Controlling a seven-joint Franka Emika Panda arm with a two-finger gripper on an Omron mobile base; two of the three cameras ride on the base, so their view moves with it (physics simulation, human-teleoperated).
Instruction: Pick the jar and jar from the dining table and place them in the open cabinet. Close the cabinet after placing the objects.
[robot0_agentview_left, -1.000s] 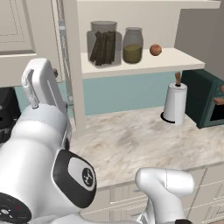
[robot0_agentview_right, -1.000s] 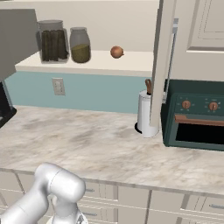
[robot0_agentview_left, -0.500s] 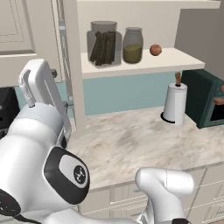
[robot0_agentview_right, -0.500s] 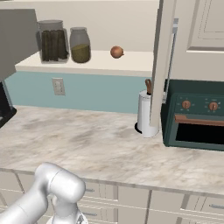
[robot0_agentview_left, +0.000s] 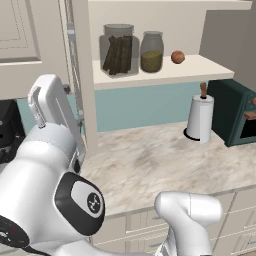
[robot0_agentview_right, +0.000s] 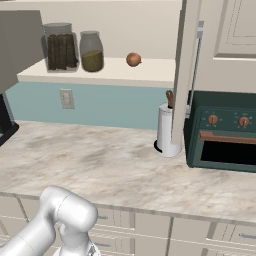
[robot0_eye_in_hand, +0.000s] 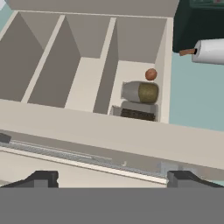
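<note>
Hand view: my claw (robot0_eye_in_hand: 111, 177) stands with its two dark fingertips (robot0_eye_in_hand: 41, 178) wide apart and nothing between them, close before the flat beige edge of a cabinet door (robot0_eye_in_hand: 109, 135) and its long silver bar handle (robot0_eye_in_hand: 78, 154).

Past that edge lies the open cabinet (robot0_eye_in_hand: 74, 57), a cream box split by thin flat panels.

Both task items stand on the cream shelf (robot0_agentview_left: 165, 75). The larger jar (robot0_agentview_left: 117, 50) is a wide clear glass cylinder with a lid, packed with dark brown sticks. The smaller jar (robot0_agentview_left: 151, 52) sits just beside it on the right, rounded at the shoulder, with olive-green grainy contents. A small smooth orange-brown ball (robot0_agentview_left: 177, 57) rests on the shelf, apart from the jars on their right.

Below, the surface (robot0_agentview_right: 100, 165) is beige marbled stone. On it stands a white paper-towel roll (robot0_agentview_right: 167, 129) on an upright brown spindle, and a dark green boxy toaster oven (robot0_agentview_right: 222, 131) to its right.
</note>
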